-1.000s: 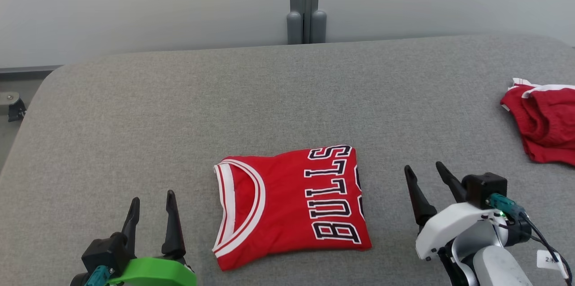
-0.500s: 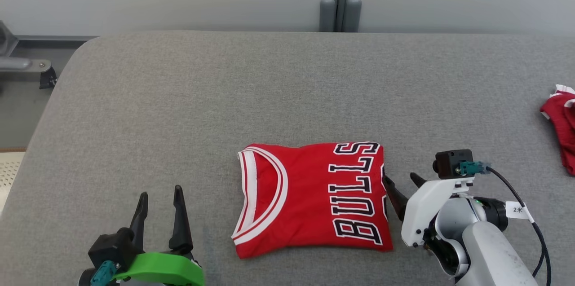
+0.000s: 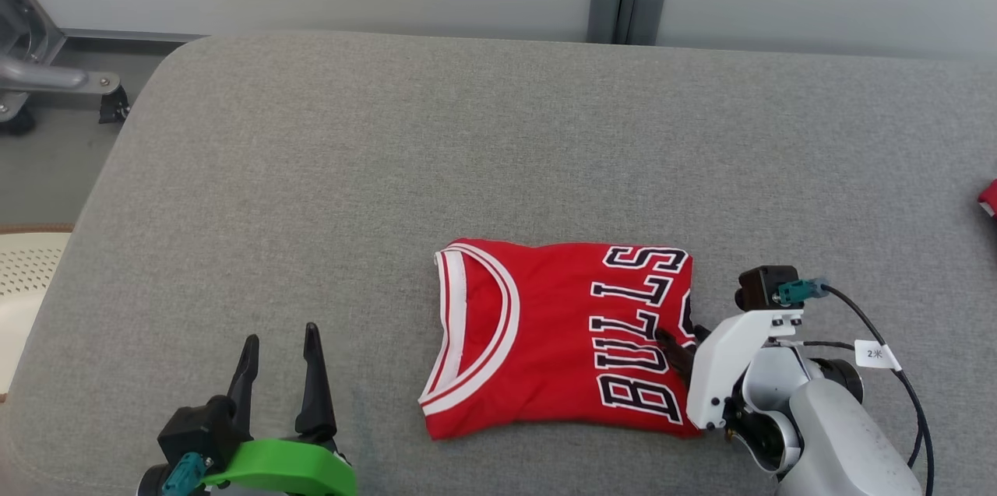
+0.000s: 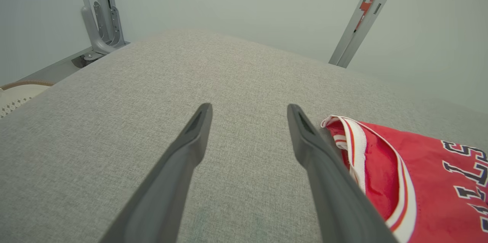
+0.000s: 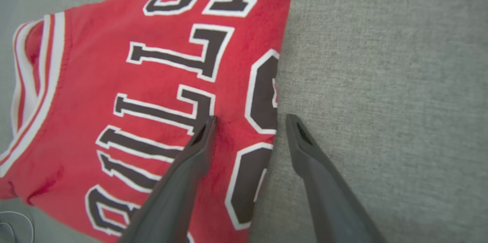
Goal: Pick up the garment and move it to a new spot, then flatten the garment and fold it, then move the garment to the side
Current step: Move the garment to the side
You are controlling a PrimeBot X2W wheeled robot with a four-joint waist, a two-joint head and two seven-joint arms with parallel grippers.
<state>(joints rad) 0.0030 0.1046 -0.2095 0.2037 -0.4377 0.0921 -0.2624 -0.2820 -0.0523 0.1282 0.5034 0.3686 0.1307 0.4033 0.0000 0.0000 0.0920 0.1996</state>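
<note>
Right pincer (image 5: 251, 118): standing wide, gripping nothing, straddling the folded edge of the garment (image 3: 545, 340).
Left pincer (image 4: 248, 107): gaping, empty.
Advice: be catching every layer before sliding it aside.

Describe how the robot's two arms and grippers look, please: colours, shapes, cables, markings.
Both grippers have two long, dark, tapering fingers. The left gripper sits on a black block with a bright green curved bracket and a teal connector. The right gripper has a white angular bracket, a teal plug, a black cable carrying a white tag, and a silver-grey forearm.
</note>
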